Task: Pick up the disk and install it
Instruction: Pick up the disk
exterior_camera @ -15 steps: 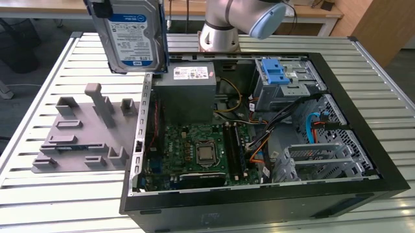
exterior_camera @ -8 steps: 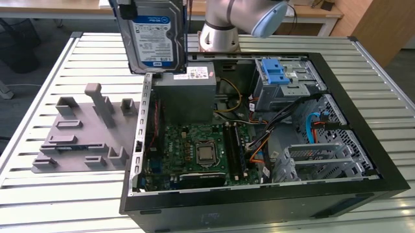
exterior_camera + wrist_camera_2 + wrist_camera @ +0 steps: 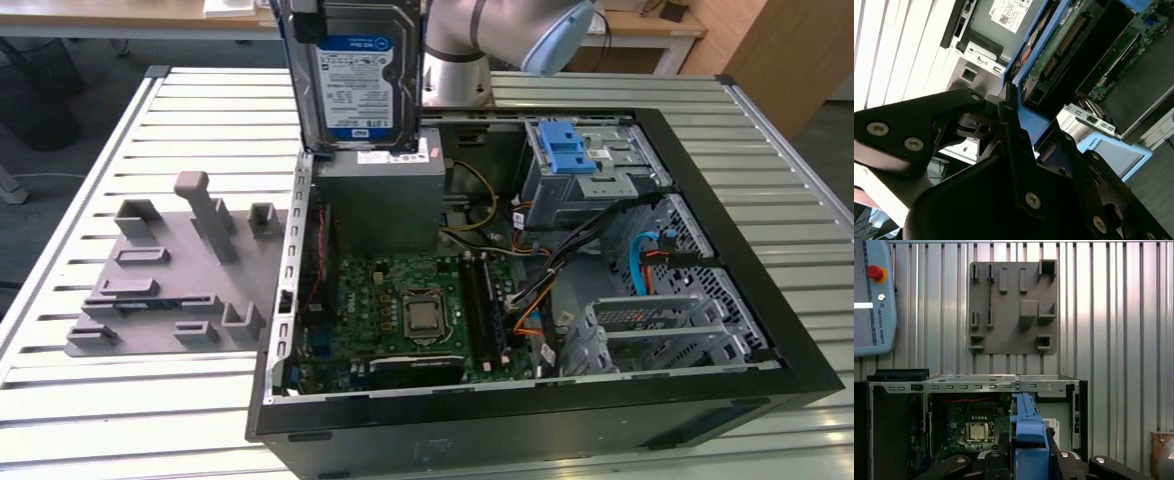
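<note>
Disk (image 3: pixel 358 75) held over open PC case (image 3: pixel 534 418).
Slatted table (image 3: pixel 94 130) carries the case (side panel off, board exposed) across centre and right of the exterior view; grey fixture plate (image 3: pixel 160 290) lies at left, just beside it. The disk hangs upright at top centre, label toward camera, lower edge over the grey box (image 3: pixel 387 200) in the case's upper-left corner. Gripper (image 3: pixel 1029 462) fingers (image 3: pixel 1010 135) are clenched on the disk's blue frame in both wrist views.
</note>
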Controlling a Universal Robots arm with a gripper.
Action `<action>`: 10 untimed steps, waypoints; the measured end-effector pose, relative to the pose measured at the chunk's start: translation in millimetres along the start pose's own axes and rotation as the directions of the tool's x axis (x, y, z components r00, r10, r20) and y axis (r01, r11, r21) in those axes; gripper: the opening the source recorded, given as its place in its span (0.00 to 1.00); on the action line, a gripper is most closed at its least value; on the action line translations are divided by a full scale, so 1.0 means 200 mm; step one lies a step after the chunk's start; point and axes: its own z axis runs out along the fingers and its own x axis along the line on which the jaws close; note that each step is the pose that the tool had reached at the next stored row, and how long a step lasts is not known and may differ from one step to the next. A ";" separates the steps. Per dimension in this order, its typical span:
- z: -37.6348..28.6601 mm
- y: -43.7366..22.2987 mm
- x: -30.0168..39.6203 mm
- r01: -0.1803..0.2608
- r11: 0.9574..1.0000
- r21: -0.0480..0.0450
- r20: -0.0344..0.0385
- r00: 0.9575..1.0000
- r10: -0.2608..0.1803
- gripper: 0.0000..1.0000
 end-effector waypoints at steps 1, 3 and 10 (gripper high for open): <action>0.000 -0.003 0.001 0.000 1.000 0.000 0.000 1.000 0.000 0.36; 0.001 -0.006 0.011 0.000 1.000 0.000 0.000 1.000 0.000 0.36; 0.008 -0.013 0.078 0.000 1.000 0.000 -0.002 1.000 0.000 0.36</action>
